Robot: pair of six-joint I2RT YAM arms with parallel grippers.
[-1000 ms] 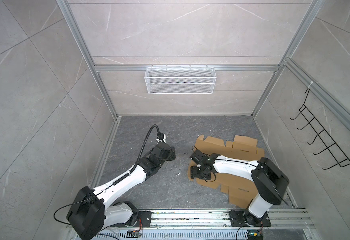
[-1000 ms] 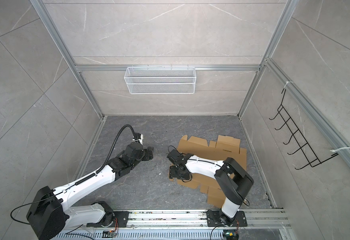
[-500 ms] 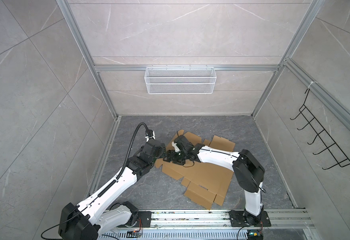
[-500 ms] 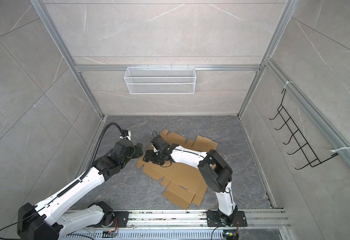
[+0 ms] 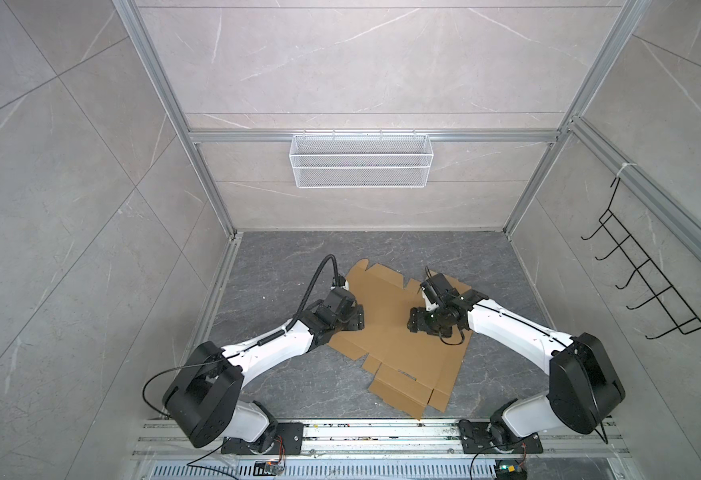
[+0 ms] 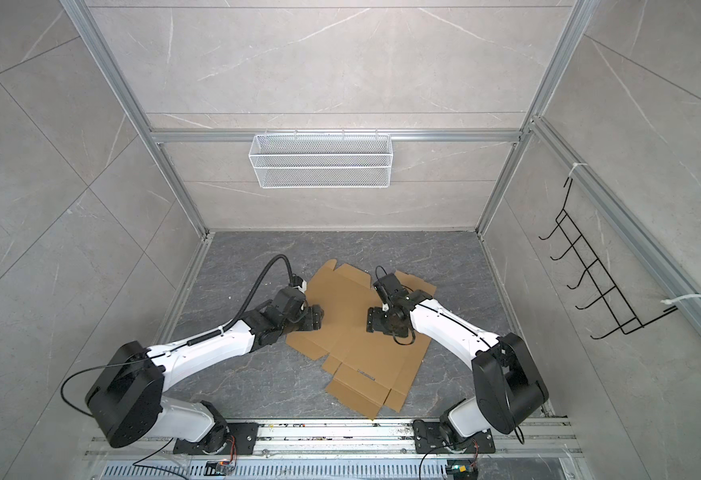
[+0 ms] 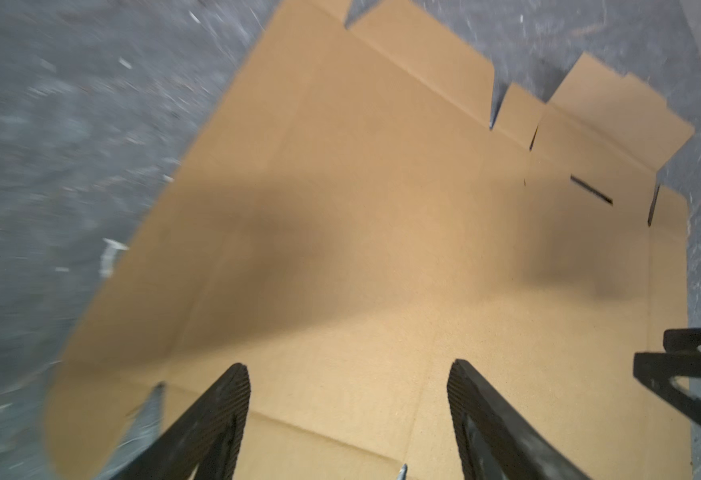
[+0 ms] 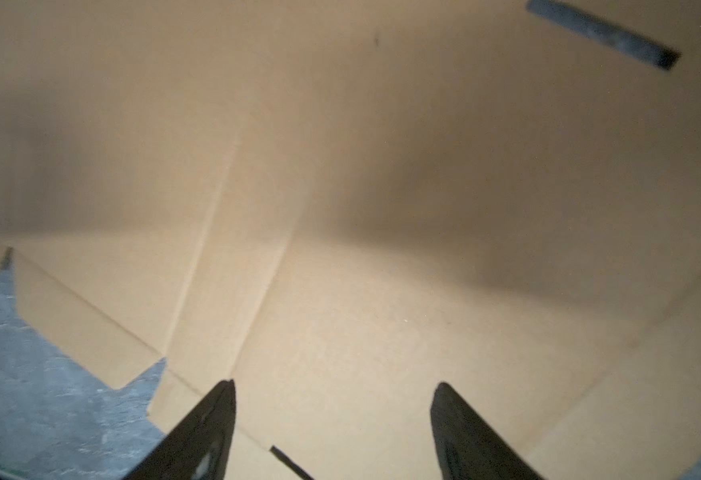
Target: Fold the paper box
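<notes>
The paper box [image 5: 398, 349] lies unfolded and flat on the grey table [image 5: 282, 266], one narrow end near the front rail [image 5: 382, 432], its notched flaps toward the back wall [image 5: 361, 208]. Over its middle the left end effector [image 5: 358, 320] and the right end effector [image 5: 413, 323] face each other, both released, jaws wide apart with nothing between them; whether they touch the cardboard I cannot tell. Farther back a white wire basket [image 5: 361, 160] hangs on that wall.
</notes>
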